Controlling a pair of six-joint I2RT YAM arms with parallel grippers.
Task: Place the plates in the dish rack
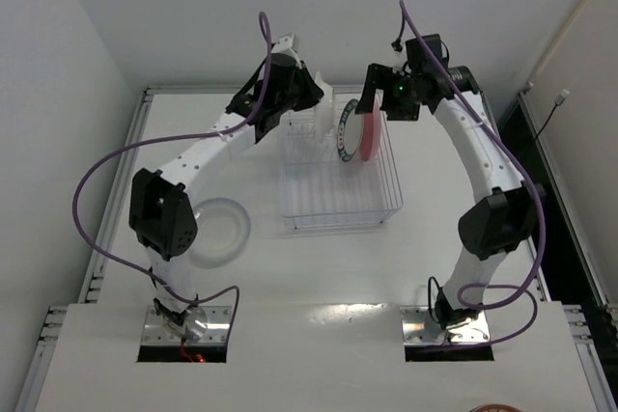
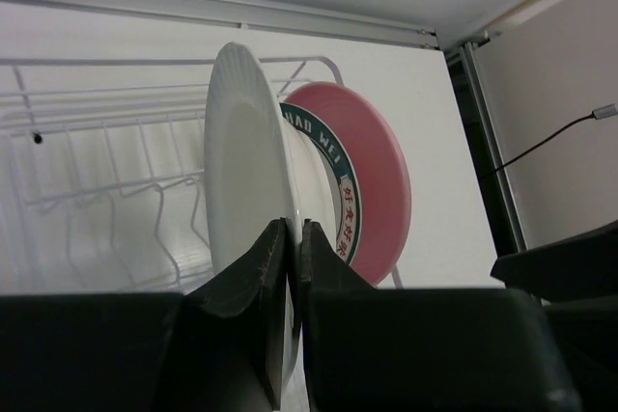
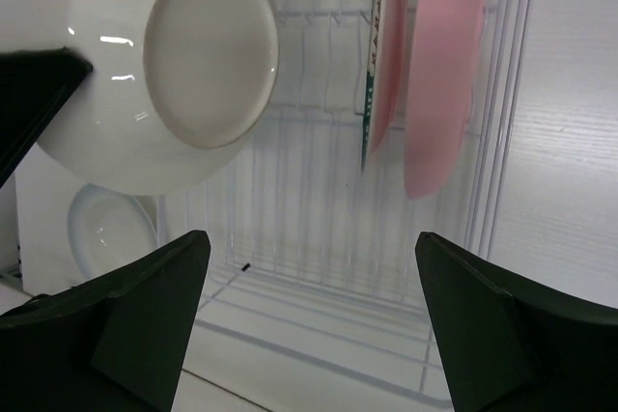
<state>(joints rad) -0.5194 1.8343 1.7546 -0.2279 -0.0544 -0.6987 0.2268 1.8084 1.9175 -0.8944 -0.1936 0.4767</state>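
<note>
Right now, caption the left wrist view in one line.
Left end effector grips a white plate upright at the dish rack, beside the teal-rimmed plate and pink plate.

— Where do your plates stand?

— Two stand in your dish rack (image 1: 338, 190), a white wire frame on a clear tray. The pink plate (image 1: 371, 132) and the teal-rimmed plate (image 1: 345, 132) are on edge, side by side, toward the far right, with the pink one outermost.

— And the other two?

— The pale plate (image 2: 246, 161), glassy white, is upright just beside the teal-rimmed one, its rim pinched in your left tool (image 2: 294, 229). You cannot tell whether it touches the prongs. The fourth plate (image 1: 218, 229), a clear one, lies flat on the bench (image 1: 319, 277), left of the rack and apart from it.
</note>
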